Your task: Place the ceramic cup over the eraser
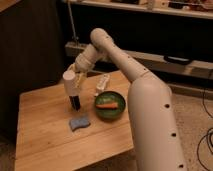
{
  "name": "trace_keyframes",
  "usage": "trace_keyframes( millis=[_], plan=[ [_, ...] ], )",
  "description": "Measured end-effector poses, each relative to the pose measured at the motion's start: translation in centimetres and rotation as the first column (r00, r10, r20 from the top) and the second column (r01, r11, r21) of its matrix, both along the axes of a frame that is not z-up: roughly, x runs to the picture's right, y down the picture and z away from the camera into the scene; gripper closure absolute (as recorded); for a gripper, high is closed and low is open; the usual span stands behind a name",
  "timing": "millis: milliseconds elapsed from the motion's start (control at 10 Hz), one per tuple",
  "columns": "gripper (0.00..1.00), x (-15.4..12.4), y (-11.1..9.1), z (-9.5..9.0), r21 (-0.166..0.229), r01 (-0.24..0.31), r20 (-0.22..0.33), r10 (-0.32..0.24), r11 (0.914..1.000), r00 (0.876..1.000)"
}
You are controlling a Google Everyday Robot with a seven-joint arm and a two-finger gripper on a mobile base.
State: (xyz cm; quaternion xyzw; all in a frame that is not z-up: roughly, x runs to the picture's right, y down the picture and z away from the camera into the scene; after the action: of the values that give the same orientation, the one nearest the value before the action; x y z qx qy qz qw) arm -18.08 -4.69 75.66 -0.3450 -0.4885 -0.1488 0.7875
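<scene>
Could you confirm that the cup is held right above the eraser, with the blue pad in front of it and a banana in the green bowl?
Not quite: the camera view shows a carrot, not a banana, in the green bowl. The rest holds: the gripper has the cup right above the eraser, the blue pad in front.

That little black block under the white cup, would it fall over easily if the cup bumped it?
Probably yes. The eraser stands upright on a narrow base on the smooth wooden table, so a sideways nudge could tip it. It looks small, so likely light and easy to slide. The gripper holds the ceramic cup just above it.
</scene>
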Motion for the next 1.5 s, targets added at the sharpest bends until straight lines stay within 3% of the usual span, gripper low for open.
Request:
trace_keyframes(
  millis=[300,700,1100,1400,1500],
  plan=[
    [1.0,0.0,1.1,2.0,-0.05,-0.006,-0.001,0.006,0.9987,1.0],
    [0.97,0.2,4.5,5.0,-0.11,0.005,0.007,-0.004,0.9939,1.0],
    [0.59,-0.2,8.1,7.0,-0.079,0.046,0.086,-0.039,0.9958,0.996],
    [0.25,-0.8,11.1,7.9,-0.026,0.089,0.166,-0.083,0.9957,0.983],
    [0.21,-1.0,11.3,7.8,-0.015,0.094,0.177,-0.09,0.9955,0.98]
  ],
)
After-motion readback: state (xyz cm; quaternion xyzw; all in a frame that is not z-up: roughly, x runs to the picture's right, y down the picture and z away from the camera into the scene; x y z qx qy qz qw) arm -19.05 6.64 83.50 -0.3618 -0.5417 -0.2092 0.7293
